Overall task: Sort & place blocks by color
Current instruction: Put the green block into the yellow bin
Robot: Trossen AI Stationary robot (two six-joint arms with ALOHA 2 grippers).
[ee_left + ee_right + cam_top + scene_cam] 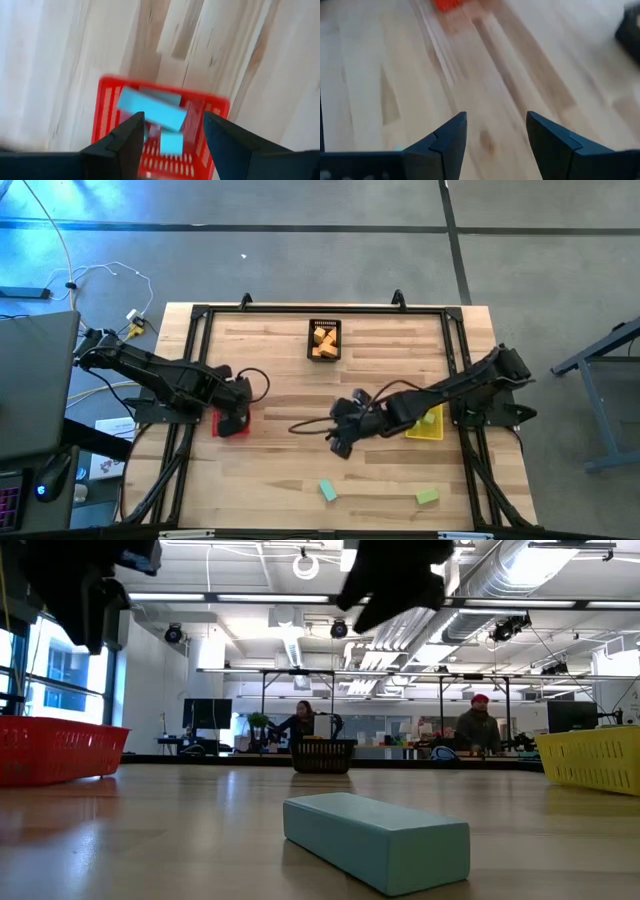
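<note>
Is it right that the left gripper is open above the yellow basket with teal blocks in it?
Not quite. The left gripper is open and there are teal blocks below it, but the basket is red, not yellow. The left wrist view shows that. The yellow basket sits on the other side of the table, by the right arm, as the high view shows.

1. High view: overhead, straight down on the whole table (280,380).
2. Low view: tabletop height, level across it, close behind a teal block (377,840).
3. Left wrist view: close above the red basket (105,115), shared with high and low views.
</note>
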